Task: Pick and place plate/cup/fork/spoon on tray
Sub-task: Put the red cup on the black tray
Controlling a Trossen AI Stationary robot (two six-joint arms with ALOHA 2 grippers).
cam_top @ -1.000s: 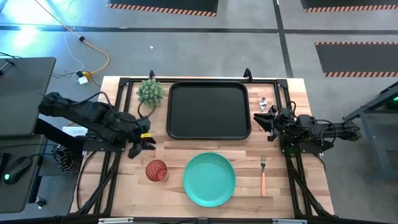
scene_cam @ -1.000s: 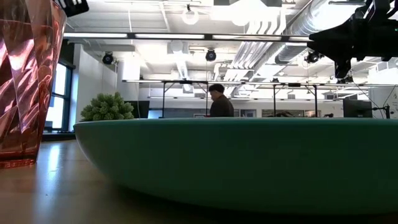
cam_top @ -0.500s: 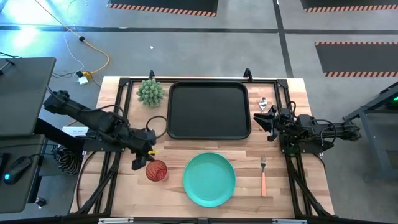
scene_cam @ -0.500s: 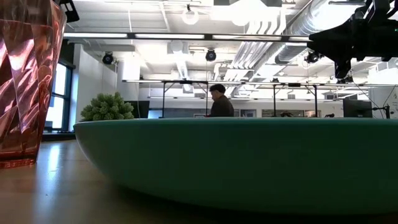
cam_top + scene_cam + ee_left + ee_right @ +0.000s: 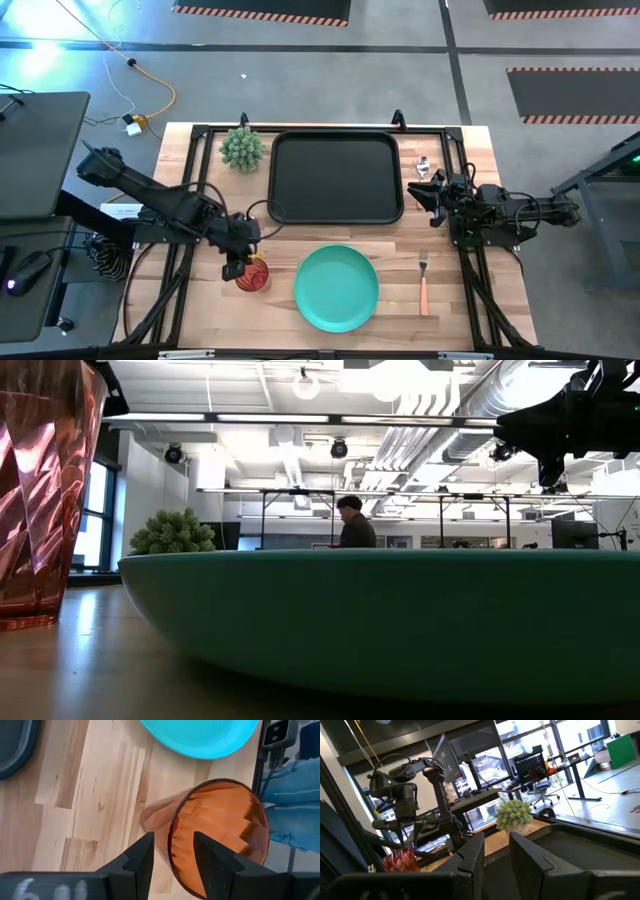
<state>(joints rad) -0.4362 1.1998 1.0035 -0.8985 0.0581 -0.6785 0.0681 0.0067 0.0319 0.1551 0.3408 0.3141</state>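
The red cup (image 5: 253, 275) stands upright on the table at the near left, left of the teal plate (image 5: 337, 288). My left gripper (image 5: 237, 262) is open over the cup's left rim (image 5: 172, 845): both fingers are still above the cup, one on each side of its rim, with a gap on both sides. The black tray (image 5: 336, 177) lies at the far middle. The fork (image 5: 423, 282) lies right of the plate. The spoon's silver bowl (image 5: 424, 165) shows right of the tray. My right gripper (image 5: 425, 192) is open just near of it.
A green spiky plant (image 5: 242, 148) stands left of the tray. The low view looks past the cup (image 5: 40, 490) and the plate's rim (image 5: 400, 620) into the room, where a person (image 5: 355, 525) sits far behind the table.
My left gripper has gone down and toward the table's near edge, from beside the tray's left corner to over the cup's rim. The cup has not moved.
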